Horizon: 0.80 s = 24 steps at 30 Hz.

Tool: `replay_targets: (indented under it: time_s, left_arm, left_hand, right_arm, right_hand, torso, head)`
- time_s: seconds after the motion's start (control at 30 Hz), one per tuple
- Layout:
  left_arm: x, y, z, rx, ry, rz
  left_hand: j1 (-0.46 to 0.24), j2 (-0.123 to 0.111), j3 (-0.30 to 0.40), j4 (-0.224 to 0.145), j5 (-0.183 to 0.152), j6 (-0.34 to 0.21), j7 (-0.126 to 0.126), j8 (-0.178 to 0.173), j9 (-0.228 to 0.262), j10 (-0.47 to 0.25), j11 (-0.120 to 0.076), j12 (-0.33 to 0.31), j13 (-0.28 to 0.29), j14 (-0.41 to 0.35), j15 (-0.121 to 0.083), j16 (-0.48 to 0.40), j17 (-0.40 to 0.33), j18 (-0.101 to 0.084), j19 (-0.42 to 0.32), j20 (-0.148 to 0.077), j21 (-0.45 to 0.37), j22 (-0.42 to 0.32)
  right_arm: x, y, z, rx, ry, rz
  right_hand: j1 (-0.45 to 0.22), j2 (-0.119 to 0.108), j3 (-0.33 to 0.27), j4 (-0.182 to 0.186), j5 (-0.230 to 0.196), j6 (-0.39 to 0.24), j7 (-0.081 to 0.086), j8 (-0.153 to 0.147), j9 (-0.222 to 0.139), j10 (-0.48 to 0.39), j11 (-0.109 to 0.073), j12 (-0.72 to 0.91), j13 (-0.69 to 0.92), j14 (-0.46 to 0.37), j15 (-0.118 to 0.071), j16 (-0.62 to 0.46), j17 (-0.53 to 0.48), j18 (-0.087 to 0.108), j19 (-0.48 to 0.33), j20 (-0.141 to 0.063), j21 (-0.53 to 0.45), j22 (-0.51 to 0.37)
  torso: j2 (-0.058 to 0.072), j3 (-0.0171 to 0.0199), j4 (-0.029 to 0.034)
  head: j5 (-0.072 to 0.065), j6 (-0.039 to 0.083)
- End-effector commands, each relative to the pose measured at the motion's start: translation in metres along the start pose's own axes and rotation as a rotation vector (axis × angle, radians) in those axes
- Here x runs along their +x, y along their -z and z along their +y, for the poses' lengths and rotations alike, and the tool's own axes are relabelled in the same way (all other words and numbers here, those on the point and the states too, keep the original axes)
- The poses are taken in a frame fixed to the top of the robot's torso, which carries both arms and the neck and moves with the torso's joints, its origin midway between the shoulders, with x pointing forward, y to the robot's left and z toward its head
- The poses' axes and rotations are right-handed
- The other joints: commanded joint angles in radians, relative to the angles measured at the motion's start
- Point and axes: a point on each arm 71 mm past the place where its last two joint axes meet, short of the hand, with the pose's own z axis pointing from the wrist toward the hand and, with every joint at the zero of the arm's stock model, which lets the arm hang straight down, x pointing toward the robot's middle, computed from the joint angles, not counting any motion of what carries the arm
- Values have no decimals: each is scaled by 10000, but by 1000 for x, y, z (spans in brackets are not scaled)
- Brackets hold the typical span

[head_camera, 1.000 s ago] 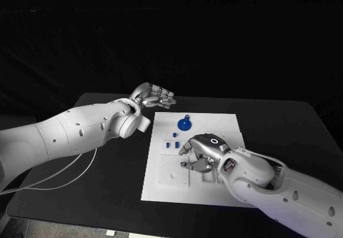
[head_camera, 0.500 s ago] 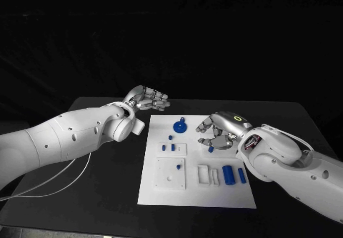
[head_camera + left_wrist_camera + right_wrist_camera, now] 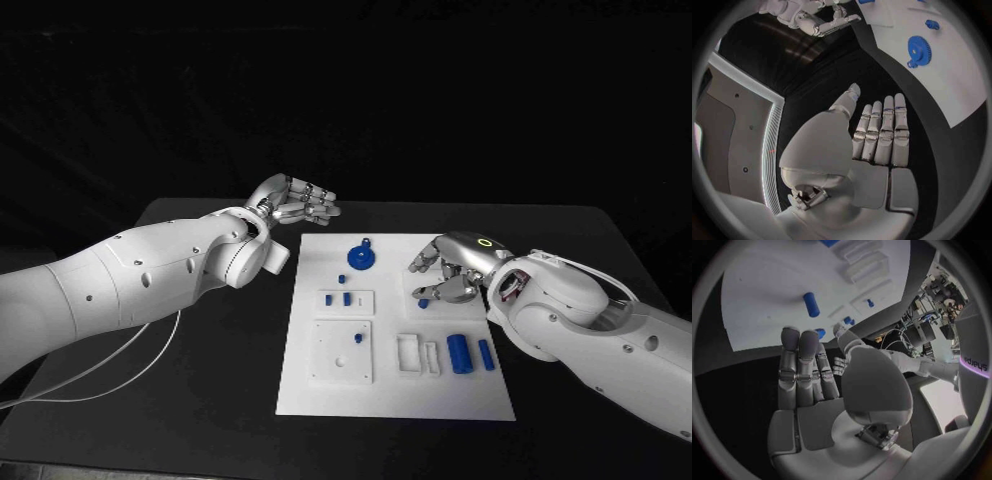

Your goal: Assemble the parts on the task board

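Note:
The white task board (image 3: pixel 325 395) lies in the middle of the black table. On its far part lies a blue gear (image 3: pixel 365 257), with small blue parts (image 3: pixel 342 297) just nearer than it. Two blue cylinders (image 3: pixel 472 353) lie near the board's right edge beside white slot blocks (image 3: pixel 417 353). My right hand (image 3: pixel 450 268) hovers over the board's far right part, fingers straight, thumb apart, holding nothing. A short blue peg (image 3: pixel 426 298) sits just beneath its fingertips, also seen as the blue peg (image 3: pixel 811 304). My left hand (image 3: pixel 296 200) hangs flat and empty beyond the board's far left corner, near the gear (image 3: pixel 917 48).
Bare black table (image 3: pixel 188 400) surrounds the board on all sides. A white cable (image 3: pixel 116 365) trails across the table's left part under my left arm. A white square plate with holes (image 3: pixel 343 350) sits on the board's left half.
My right hand has moved from the board's near middle to its far right part, uncovering the two cylinders and slot blocks. The left hand has hardly moved.

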Motion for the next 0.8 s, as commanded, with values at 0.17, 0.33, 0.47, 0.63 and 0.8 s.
replay_targets:
  time_s: [0.17, 0.33, 0.47, 0.63, 0.8]
  left_arm:
    - [1, 0, -2, 129, 122, 86]
    - [0, 0, -1, 121, 122, 84]
    - [0, 0, -1, 115, 122, 81]
    - [0, 0, -1, 111, 122, 81]
    - [0, 0, -1, 107, 121, 79]
  left_hand:
    - [27, 23, -11, 33, 2, -13, 50, 45, -10, -68, 8, 7, -2, -41, 5, -44, -11, -9, -15, 67, 52, -11]
    - [27, 23, -11, 33, 2, -13, 50, 45, -10, -68, 8, 7, -2, -41, 5, -44, -11, -9, -15, 67, 52, -11]
    - [27, 23, -11, 33, 2, -13, 50, 45, -10, -68, 8, 7, -2, -41, 5, -44, -11, -9, -15, 67, 52, -11]
    - [27, 23, -11, 33, 2, -13, 50, 45, -10, -68, 8, 7, -2, -41, 5, -44, -11, -9, -15, 67, 52, -11]
    - [27, 23, -11, 33, 2, -13, 50, 45, -10, -68, 8, 7, -2, -41, 5, -44, -11, -9, -15, 67, 52, -11]
  right_arm:
    - [17, 0, -5, 508, 772, 1325]
    - [22, 0, -6, 610, 913, 1627]
    - [25, 0, -6, 649, 989, 1776]
    - [26, 0, -6, 696, 1053, 1735]
    - [27, -1, -5, 642, 1021, 1524]
  right_hand:
    - [193, 15, -19, 96, -111, -96, -57, -38, -9, -41, 4, 28, 8, 12, 64, -44, -32, 196, 296, 73, -143, 76]
    - [156, 51, 106, 66, -17, -16, -24, -36, -8, 180, -50, 28, 9, 20, 29, -47, -48, 171, 315, 42, -167, 60]
    - [85, 58, 348, -45, -18, 60, 4, -36, -7, 265, -71, 26, 8, 23, 12, -50, -57, 144, 326, 21, -190, 48]
    - [-9, 8, 1131, -195, -264, 224, 43, -45, -8, 410, -105, 34, 9, 41, 1, -46, -54, 133, 337, -2, -190, 61]
    - [-156, -64, 2743, -371, -657, 624, 117, -34, 10, 878, -202, 10, 2, 64, -68, -16, -22, 115, 357, -59, -22, 165]
  torso:
    - [5, -5, 6]
    - [1, -7, 13]
    - [3, -6, 3]
    - [2, -4, 3]
    - [-1, -2, 2]
  head:
    - [0, -18]
    - [-1, -35]
    - [13, -49]
    - [6, -52]
    - [4, -53]
